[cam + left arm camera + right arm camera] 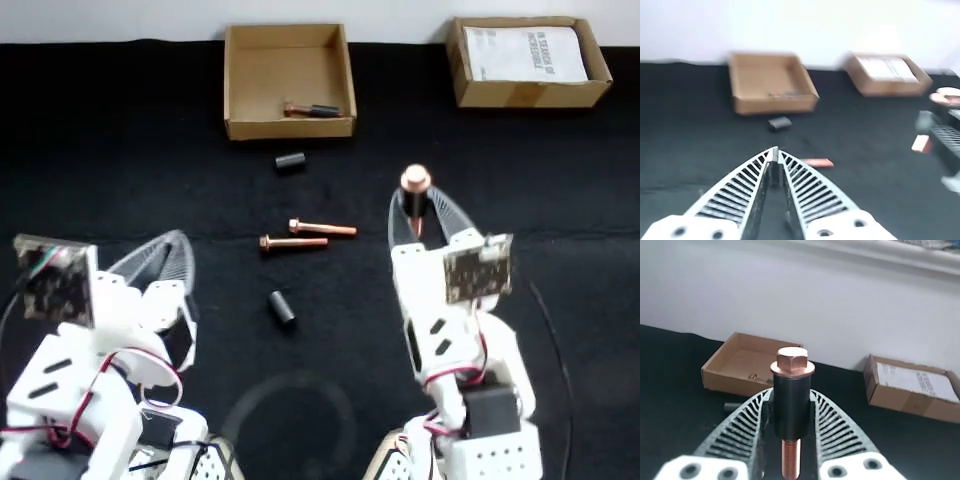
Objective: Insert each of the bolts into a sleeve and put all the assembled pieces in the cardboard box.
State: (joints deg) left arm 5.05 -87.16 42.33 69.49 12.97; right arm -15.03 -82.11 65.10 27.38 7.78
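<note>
My right gripper [417, 215] is shut on an assembled piece [791, 405]: a black sleeve with a copper bolt through it, head up, seen from above as the bolt head [415, 180]. Two loose copper bolts [322, 229] [293, 242] lie side by side mid-table. One black sleeve [290, 161] rests just in front of the cardboard box [236, 70], another sleeve [282, 308] lies nearer the arms. The box holds one assembled piece [312, 110]. My left gripper [775, 154] is shut and holds nothing, at the table's front left [172, 250].
A second cardboard box [525, 95] with a printed sheet in it stands at the back right. The table is covered with black cloth [120, 180]. A white wall runs behind the boxes.
</note>
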